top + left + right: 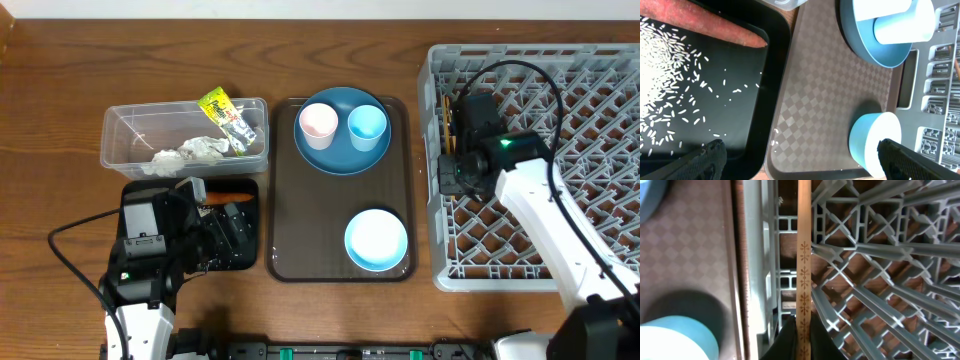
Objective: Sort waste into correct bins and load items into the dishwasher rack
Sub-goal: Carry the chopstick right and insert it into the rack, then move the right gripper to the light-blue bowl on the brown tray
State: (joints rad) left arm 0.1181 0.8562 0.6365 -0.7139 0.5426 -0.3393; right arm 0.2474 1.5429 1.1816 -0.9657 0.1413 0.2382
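While hovering at the nine-o'clock edge of the dishwasher rack (590, 90), the right gripper (802, 337) is pinching a wooden chopstick (804, 255), jaws nearly closed; the stick is stretching away toward twelve o'clock, along the rack wall.

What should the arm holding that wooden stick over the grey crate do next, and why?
Probably open the right fingers and lift away: the wooden chopstick they pinch already appears to lie inside the dishwasher rack, along its edge.
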